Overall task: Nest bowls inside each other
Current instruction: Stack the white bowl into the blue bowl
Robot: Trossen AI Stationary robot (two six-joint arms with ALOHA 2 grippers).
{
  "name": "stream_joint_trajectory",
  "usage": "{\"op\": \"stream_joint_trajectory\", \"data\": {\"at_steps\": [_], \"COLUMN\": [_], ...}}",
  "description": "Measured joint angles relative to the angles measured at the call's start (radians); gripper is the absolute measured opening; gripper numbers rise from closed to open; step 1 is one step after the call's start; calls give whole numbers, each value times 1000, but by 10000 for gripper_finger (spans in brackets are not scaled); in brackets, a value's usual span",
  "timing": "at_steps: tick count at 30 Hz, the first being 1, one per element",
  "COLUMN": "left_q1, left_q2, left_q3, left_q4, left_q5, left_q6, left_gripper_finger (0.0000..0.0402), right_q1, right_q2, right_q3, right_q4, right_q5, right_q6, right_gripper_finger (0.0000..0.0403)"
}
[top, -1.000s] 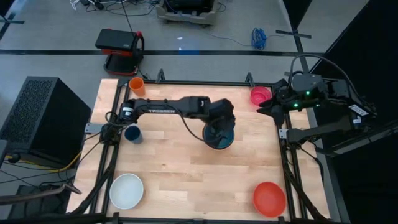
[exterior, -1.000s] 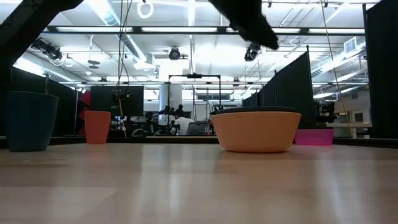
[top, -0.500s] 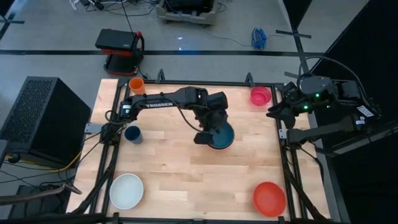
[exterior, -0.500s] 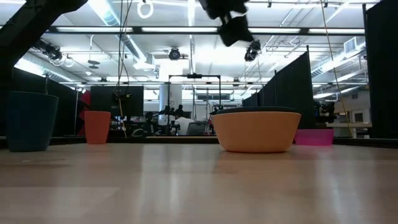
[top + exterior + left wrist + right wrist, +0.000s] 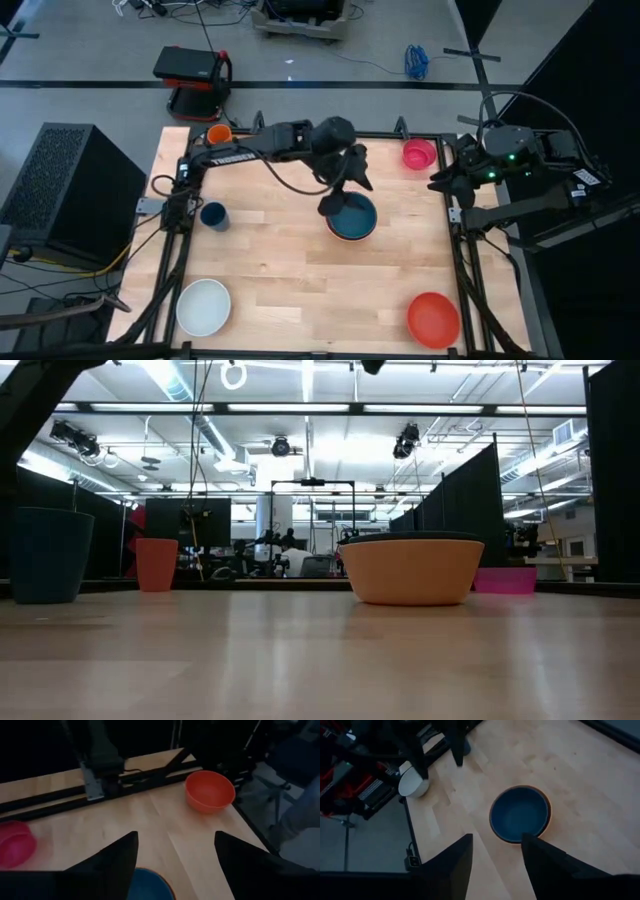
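Observation:
The dark teal bowl (image 5: 351, 216) sits nested inside the orange bowl (image 5: 412, 570) in the middle of the table, only its rim showing above the orange wall in the low view. My left gripper (image 5: 338, 198) hovers open above the stack's far-left side, touching nothing; its wrist view shows the teal bowl (image 5: 150, 886) below the fingers. The pink bowl (image 5: 419, 153) rests at the far right corner, the red bowl (image 5: 433, 320) at the near right, and the white bowl (image 5: 203, 306) at the near left. My right gripper (image 5: 437, 181) waits part open above the table's right side.
An orange cup (image 5: 219, 133) stands at the far left corner and a dark blue cup (image 5: 213, 215) near the left edge. A black frame rail (image 5: 455, 250) borders the table. Bare wood lies between the stack and the near bowls.
My left gripper has risen from just over the nested bowls and drawn back toward the far edge, turning as it went; it has left the top of the low view. The teal and orange bowls have stayed in place.

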State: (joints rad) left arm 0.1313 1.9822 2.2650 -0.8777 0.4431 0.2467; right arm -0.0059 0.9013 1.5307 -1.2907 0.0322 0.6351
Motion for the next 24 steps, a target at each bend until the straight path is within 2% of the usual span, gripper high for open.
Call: {"op": "stream_joint_trajectory", "data": {"at_steps": [8, 12, 24], "left_q1": [19, 19, 28], "left_q2": [-14, -14, -22], "left_q3": [-2, -39, -43], "left_q4": [-48, -11, 232], "left_q5": [0, -3, -177], "left_q6": [-6, -103, -182], "left_gripper_finger": [220, 217, 177], "right_q1": [0, 0, 0], "right_q2": [-1, -4, -4], "right_q3": [0, 0, 0], "right_q4": [4, 22, 29], "right_q5": [17, 18, 38], "right_q6": [-11, -18, -19], "right_gripper_finger": [170, 163, 163]}}
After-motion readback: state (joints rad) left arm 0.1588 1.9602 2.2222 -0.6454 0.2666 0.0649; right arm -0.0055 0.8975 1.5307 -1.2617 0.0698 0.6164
